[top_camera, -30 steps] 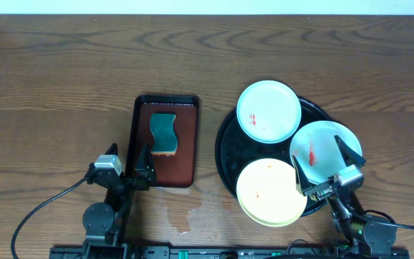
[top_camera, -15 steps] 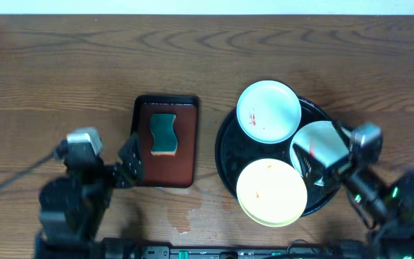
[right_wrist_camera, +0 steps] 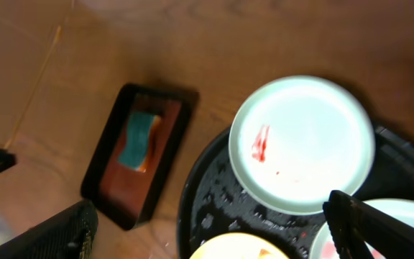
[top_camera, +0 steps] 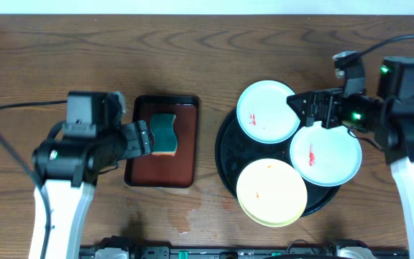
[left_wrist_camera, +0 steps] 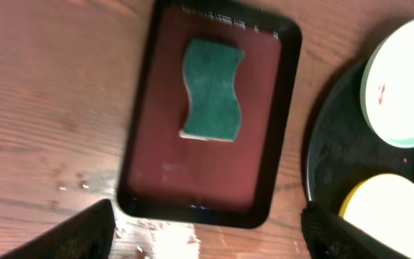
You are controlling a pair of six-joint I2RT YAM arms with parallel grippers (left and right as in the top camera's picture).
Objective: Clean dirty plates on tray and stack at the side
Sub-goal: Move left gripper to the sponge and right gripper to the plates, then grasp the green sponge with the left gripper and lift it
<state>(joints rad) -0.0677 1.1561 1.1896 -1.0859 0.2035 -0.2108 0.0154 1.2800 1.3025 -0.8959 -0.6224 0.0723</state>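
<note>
Left gripper (top_camera: pixel 144 138) and right gripper (top_camera: pixel 309 108) both stand wide, with nothing between the fingers. Within the last second both arms have left the near table edge. The left now hangs beside the sponge (top_camera: pixel 164 134) in the red-brown tray (top_camera: pixel 175 169), the right above the far side of the black tray (top_camera: pixel 227 155). All three plates (top_camera: pixel 268 111) lie unmoved on that tray with their smears intact, so wiping appears not yet begun. Only the overhead view shows every plate whole. The left wrist view shows the sponge's wavy outline, and the right wrist view shows the far plate's smear most clearly.
</note>
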